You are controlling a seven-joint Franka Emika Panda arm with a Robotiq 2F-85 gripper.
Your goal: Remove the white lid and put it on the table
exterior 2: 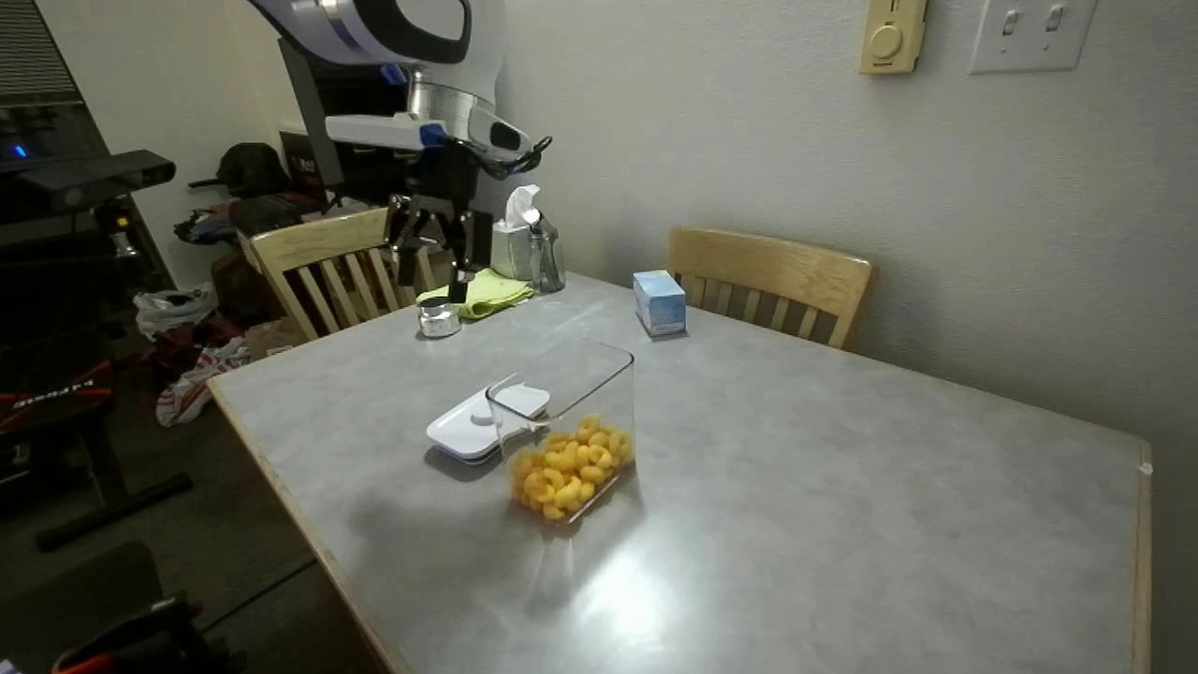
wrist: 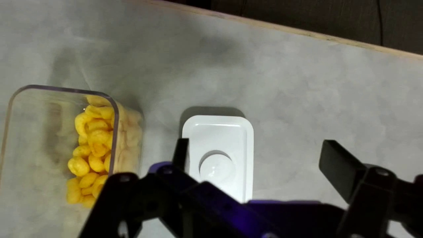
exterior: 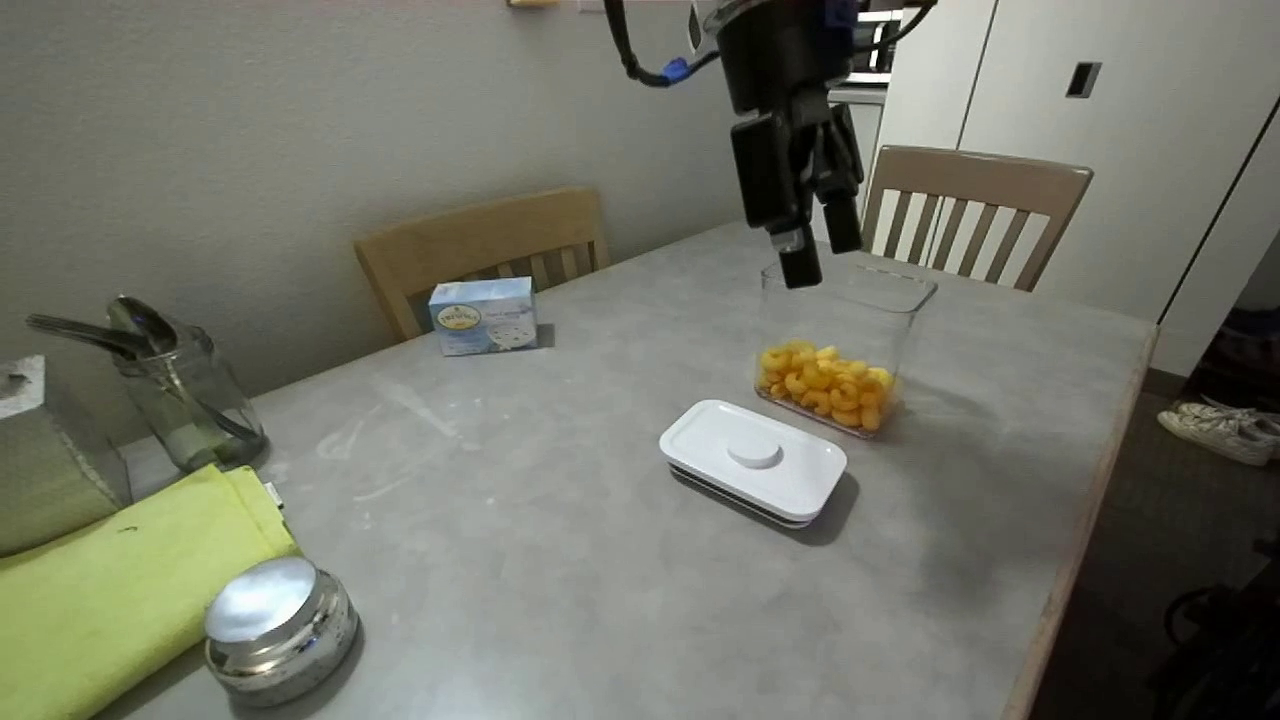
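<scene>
On the table [exterior: 520, 570] we judge the task all but finished, so trouble would come from needless motion. The clear container [exterior: 850, 322] stands uncovered; a sideways sweep could tip it. Above, our end effector [wrist: 256, 151] has its jaws wide apart, with nothing between them; lowered off-centre, it could shove what it meets. The white lid [exterior: 740, 475] lies on the table beside the container, not touching; a nudge might slide it. The yellow puffs [exterior: 825, 385] would spill if the container toppled.
</scene>
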